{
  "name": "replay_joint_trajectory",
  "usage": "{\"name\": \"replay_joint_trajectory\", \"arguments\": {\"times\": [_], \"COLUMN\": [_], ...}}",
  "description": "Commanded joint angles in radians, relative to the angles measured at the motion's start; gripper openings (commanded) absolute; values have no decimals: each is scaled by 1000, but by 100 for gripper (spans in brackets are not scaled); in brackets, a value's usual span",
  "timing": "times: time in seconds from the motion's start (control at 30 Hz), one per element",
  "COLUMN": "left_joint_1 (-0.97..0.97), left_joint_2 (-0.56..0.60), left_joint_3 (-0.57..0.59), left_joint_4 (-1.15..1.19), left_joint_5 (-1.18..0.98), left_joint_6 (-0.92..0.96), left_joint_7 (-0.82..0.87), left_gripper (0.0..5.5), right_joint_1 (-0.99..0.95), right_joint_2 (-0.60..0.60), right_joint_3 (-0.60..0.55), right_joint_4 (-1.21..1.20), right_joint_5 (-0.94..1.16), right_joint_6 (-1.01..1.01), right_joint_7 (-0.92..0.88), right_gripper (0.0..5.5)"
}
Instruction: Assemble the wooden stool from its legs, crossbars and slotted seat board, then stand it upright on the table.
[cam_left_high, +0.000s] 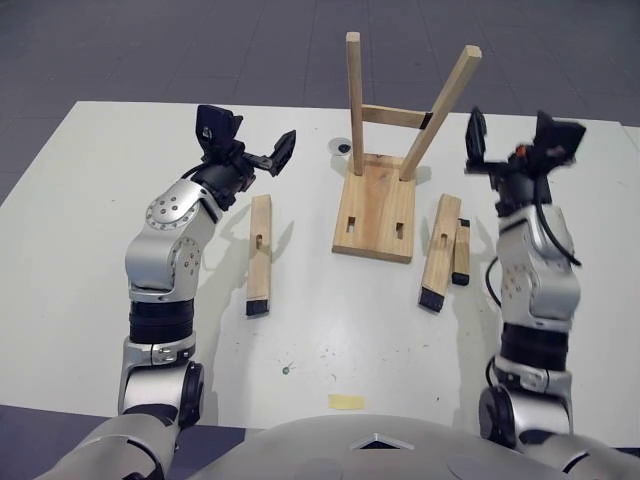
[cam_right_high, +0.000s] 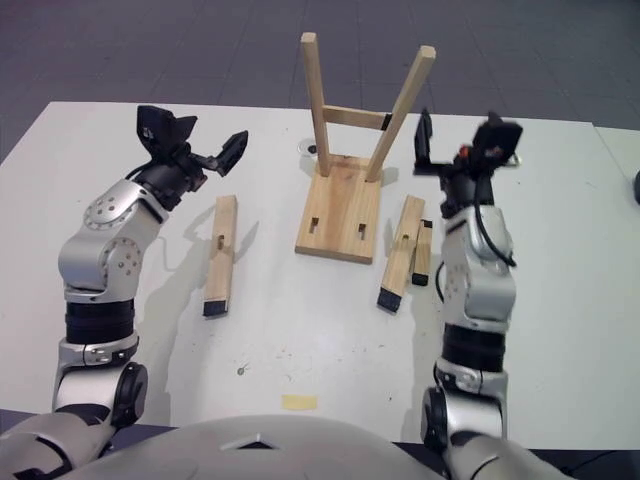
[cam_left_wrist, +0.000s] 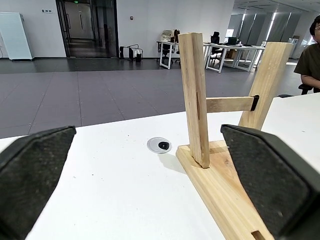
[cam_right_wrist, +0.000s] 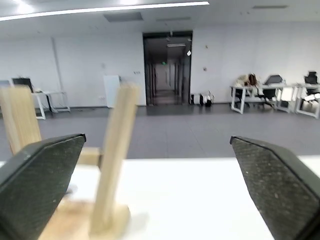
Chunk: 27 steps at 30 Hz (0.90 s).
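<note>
My left gripper (cam_left_high: 250, 140) and right gripper (cam_left_high: 515, 138) hover wide open and empty. Near the far edge of the tabletop (cam_left_high: 110, 210) lies the seat board (cam_left_high: 375, 215), two legs (cam_left_high: 354, 100) standing in it, seemingly joined by a crossbar (cam_left_high: 395, 117).

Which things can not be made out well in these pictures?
Head views: how deep the two upright wooden legs sit in the flat slotted wooden seat board; too small.
Left wrist view: the seat board's near end, behind the open left gripper and cut by the edge.
Right wrist view: the short wooden crossbar, blurred, partly behind the open right gripper.
</note>
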Motion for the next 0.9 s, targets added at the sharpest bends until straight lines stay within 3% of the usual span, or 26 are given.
{"name": "replay_joint_trajectory", "arguments": {"times": [0.03, 0.2, 0.57, 0.9], "left_joint_1": [69, 95, 87, 109], "left_joint_2": [14, 11, 16, 7], "left_joint_3": [30, 33, 52, 42], "left_joint_4": [-69, -103, -98, -119], "left_joint_5": [-7, -6, -3, -3], "left_joint_6": [39, 54, 52, 57], "left_joint_7": [20, 35, 53, 59], "left_gripper": [540, 540, 540, 540], "right_joint_1": [267, 410, 405, 413], "right_joint_2": [2, -11, -65, 43], "right_joint_3": [-34, 12, 137, 53], "right_joint_4": [-143, -149, -207, -220], "right_joint_5": [25, 11, -77, 15], "right_joint_6": [79, 162, 354, 352], "right_joint_7": [23, 59, 54, 21], "right_gripper": [539, 539, 539, 539]}}
